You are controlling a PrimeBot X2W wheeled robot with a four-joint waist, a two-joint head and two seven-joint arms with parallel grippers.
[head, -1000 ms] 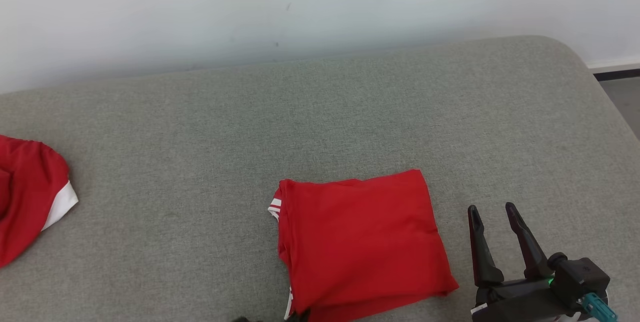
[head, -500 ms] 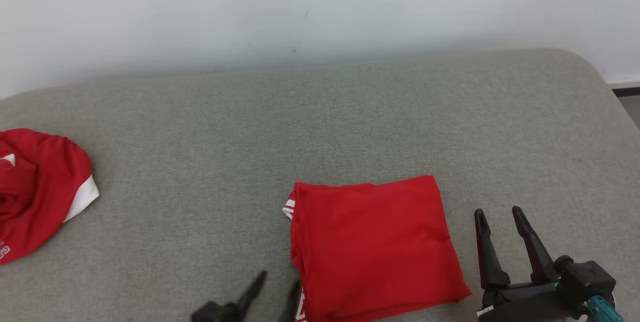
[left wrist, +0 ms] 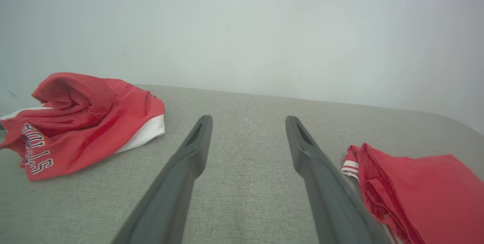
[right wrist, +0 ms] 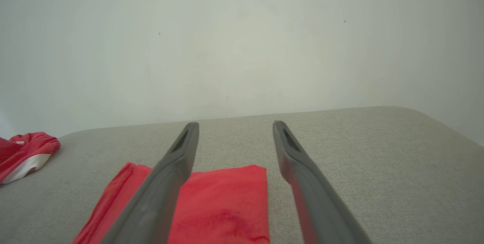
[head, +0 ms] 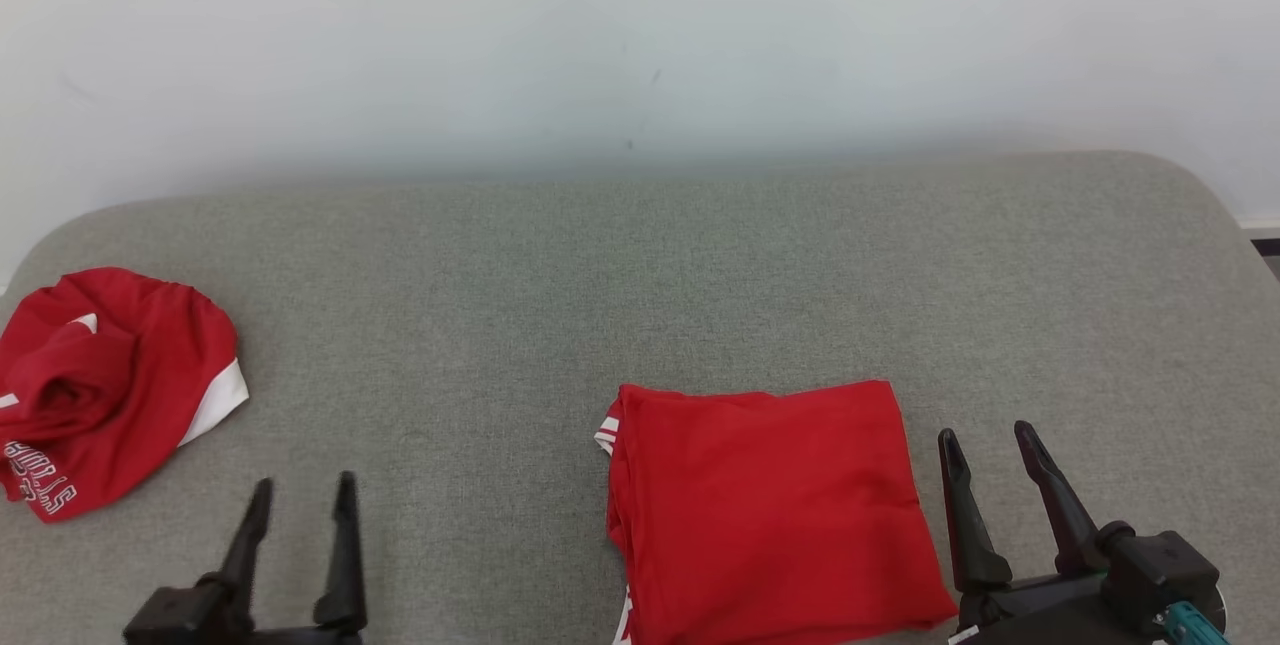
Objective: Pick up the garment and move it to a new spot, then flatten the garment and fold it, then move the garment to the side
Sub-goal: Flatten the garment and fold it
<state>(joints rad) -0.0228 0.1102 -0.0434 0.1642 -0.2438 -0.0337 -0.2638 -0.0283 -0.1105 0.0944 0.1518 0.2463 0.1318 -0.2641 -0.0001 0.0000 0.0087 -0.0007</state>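
Note:
A red garment (head: 775, 510) lies folded into a neat rectangle on the grey cushioned surface (head: 640, 305), near its front edge, with white stripes showing at its left side. It also appears at the right of the left wrist view as the folded garment (left wrist: 416, 191) and below the fingers in the right wrist view as the folded garment (right wrist: 223, 206). My left gripper (head: 303, 490) stands open at the lower left, well left of it, with nothing between its fingers. My right gripper (head: 985, 440) stands open just right of the garment, also holding nothing.
A second red garment (head: 105, 390) with white trim and lettering lies crumpled at the surface's far left edge; the crumpled garment (left wrist: 81, 121) also shows in the left wrist view. A white wall (head: 640, 35) rises behind. The surface's rounded right corner (head: 1215, 215) drops to the floor.
My left gripper opened off the folded garment's front left corner and drew away to the left. The camera has tilted, shifting the whole picture down and right. The right gripper stayed put.

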